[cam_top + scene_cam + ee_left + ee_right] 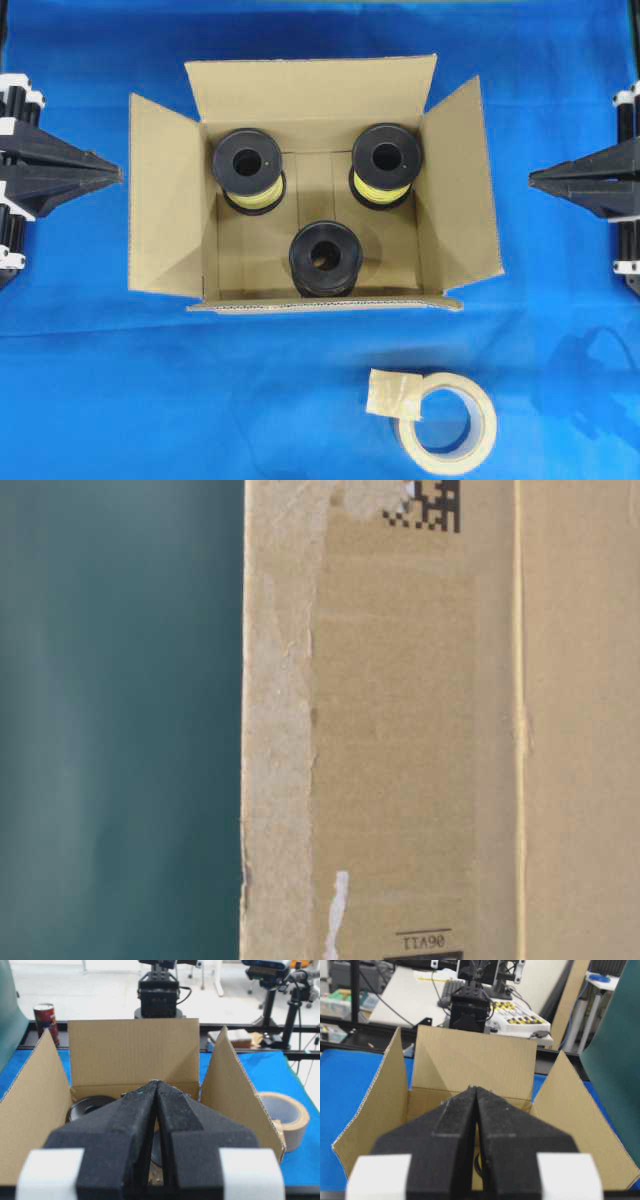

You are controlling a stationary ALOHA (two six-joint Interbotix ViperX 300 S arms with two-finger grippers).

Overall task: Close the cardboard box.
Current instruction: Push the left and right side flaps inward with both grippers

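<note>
box: the large brown corrugated cardboard box (310,180) sits in the upper middle of the overhead frame, open, with all four flaps spread outward; the far flap stands up toward the top edge, and the near flap shows only as a thin edge.
box side: in the table-level view the cardboard wall fills the right part of the frame, with a black pixel mark at the top, old tape strips and a small printed label at the bottom edge.
contents: three black plastic spools stand upright on the box floor, two with yellow wire (248,168) (386,163) along the far wall, one darker spool (325,258) by the near wall, all apart.
left pincer: the black foam-padded left pincer (156,1085) is pressed together, holding nothing, at the left edge of the overhead frame, apart from the left flap.
right pincer: the black right pincer (476,1091) is likewise together and empty, at the right edge, apart from the right flap.
tape: a beige roll of tape (447,421) lies flat in the lower right of the overhead frame, well clear of the box.
surface: blue cloth-covered surface (120,390) under everything.
</note>
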